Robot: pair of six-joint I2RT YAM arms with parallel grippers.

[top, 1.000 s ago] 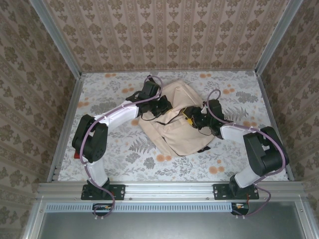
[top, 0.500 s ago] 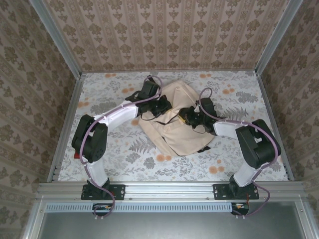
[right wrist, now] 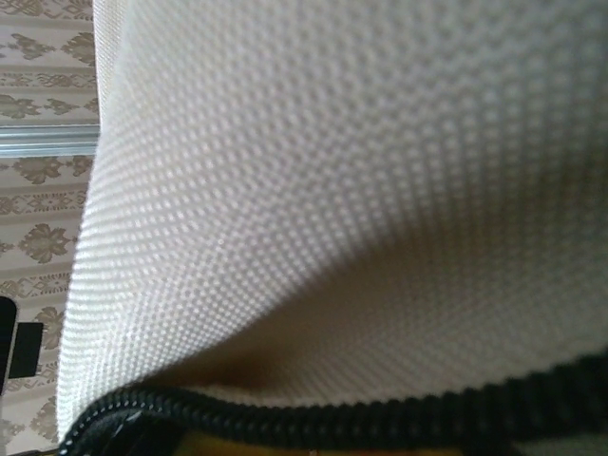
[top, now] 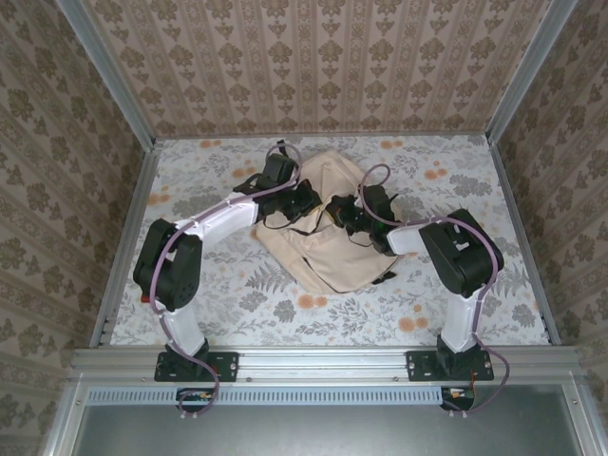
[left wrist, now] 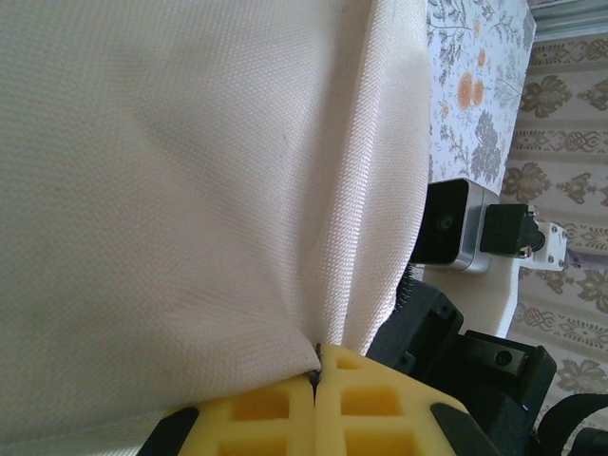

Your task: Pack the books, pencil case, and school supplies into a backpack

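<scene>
On the table (top: 214, 290), backpack (top: 328, 256), long axis far-to-near, left pincer (left wrist: 316, 378) and right pincer (top: 336, 211) tight on its cloth.

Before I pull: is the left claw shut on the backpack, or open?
Shut on it. In the left wrist view the yellow pads of the left claw meet, pinching a fold of the beige backpack.

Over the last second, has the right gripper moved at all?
Yes. In the top view the right gripper has slid left over the backpack, away from the table's right side rail and closer to the left gripper.
</scene>
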